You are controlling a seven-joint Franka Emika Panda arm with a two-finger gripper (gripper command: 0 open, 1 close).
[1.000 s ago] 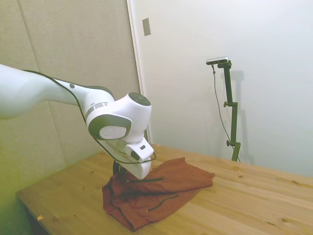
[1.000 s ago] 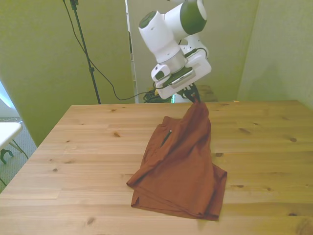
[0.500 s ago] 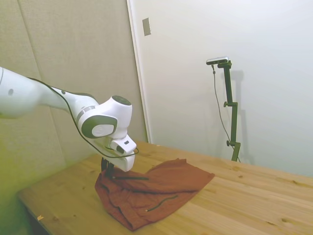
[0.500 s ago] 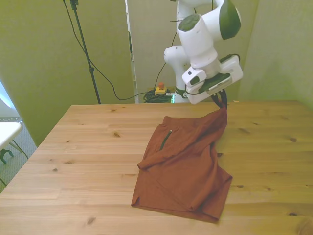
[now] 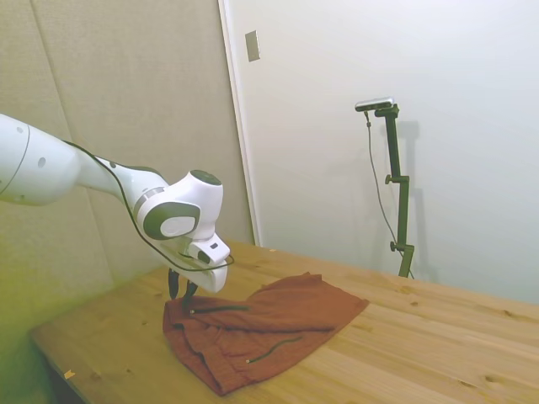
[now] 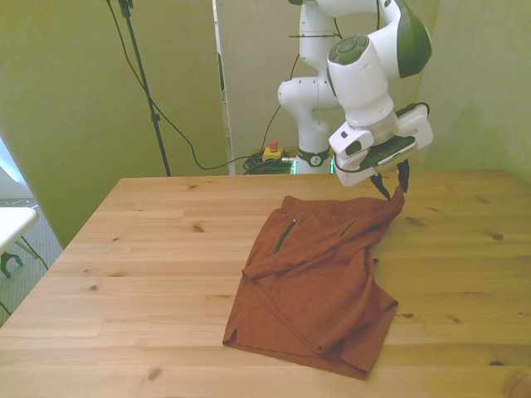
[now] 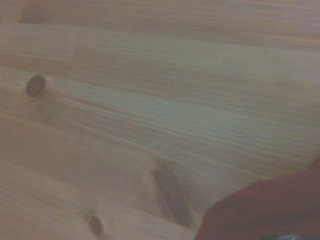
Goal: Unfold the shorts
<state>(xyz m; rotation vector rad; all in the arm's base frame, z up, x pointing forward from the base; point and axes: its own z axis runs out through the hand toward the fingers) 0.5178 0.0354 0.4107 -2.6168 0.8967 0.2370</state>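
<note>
The shorts [image 6: 319, 282] lie on the tabletop [image 6: 149, 274], toward the front view's right of its middle, spread mostly flat. They are soft rust-red cloth, wrinkled, with a folded ridge running slantwise across them and a doubled layer along the near hem. A thin dark zipper line sits near the far edge in the front view; the side view shows two such dark lines on the shorts [image 5: 253, 328], one close under the claw and one lower down the cloth. One far corner, at the front view's right, is drawn up into a small peak.

At that peak stands the claw [image 6: 393, 187], its dark fingers slightly apart, tips at the raised corner. From the side view the claw [image 5: 181, 290] looks spread just above the cloth edge; whether it pinches the cloth cannot be told for certain.

The tabletop is pale wood in long jointed planks, with dark knots. The wrist view, blurred, shows this grain and knots on the tabletop [image 7: 150, 100] from close by, with a rounded lobe of the shorts [image 7: 270, 210] at one corner.

The arm [image 6: 369, 75] is glossy white with dark joint bands. No writing can be read anywhere.
</note>
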